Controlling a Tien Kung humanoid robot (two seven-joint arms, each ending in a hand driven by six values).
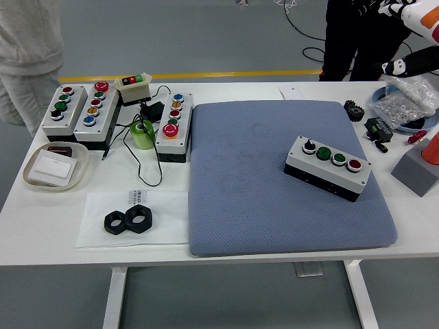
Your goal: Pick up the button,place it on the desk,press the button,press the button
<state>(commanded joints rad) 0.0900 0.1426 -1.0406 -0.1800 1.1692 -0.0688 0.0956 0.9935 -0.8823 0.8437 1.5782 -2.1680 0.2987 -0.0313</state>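
We record a four-button control box (pixel 328 167) resting untouched on the blue mat (pixel 288 178), toward the mat's right side, slightly skewed. The right robot hand (pixel 415 38) is cut off at the top right corner, raised beyond the bench's (pixel 55 226) far right corner; whether its fingers are open or closed we cannot tell. The left robot hand is out of frame. Three further button boxes (pixel 103 113) sit near the far left corner. A person (pixel 27 55) stands at the far left, mostly cropped.
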